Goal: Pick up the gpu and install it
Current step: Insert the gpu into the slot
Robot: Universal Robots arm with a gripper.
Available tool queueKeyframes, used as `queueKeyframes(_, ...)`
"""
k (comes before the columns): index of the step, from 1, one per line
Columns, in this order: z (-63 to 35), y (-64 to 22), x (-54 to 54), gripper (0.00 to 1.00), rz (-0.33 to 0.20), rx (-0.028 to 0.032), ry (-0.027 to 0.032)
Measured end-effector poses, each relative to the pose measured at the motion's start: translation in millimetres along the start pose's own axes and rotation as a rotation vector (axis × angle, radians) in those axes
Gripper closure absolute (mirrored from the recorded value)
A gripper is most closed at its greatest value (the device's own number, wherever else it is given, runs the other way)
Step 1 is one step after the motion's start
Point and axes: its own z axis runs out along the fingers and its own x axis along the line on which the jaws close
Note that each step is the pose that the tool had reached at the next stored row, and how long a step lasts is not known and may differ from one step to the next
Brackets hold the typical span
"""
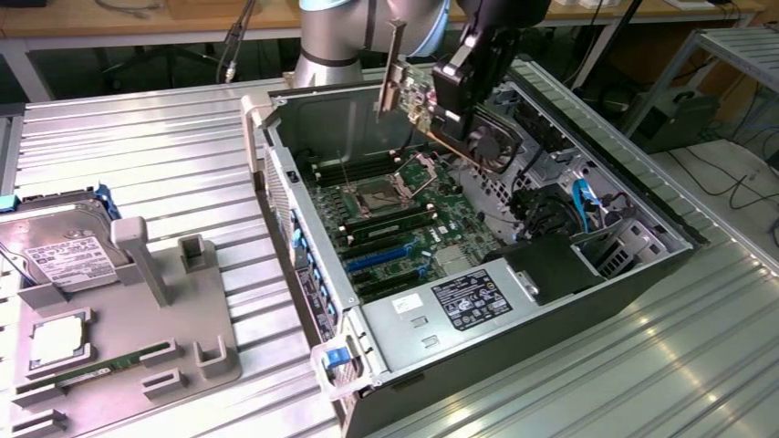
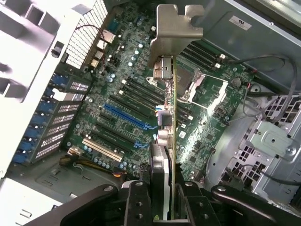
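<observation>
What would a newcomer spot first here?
The gpu, held in the gripper, hangs above the open case, over the motherboard. On the exterior view's left, a hard drive sits in a grey holder.

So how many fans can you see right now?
1. The fan sits on the gpu, which the gripper holds above the open computer case. More fans may be hidden inside the case.
</observation>
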Motion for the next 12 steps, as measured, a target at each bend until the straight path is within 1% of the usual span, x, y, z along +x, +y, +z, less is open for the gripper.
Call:
queueKeyframes(9, 0.1, -0.3, 0.2, 0.72, -0.087, -0.0031, -0.0010)
queueKeyframes(12, 0.2, -0.4, 0.2, 0.72, -0.131, -0.0046, -0.0015)
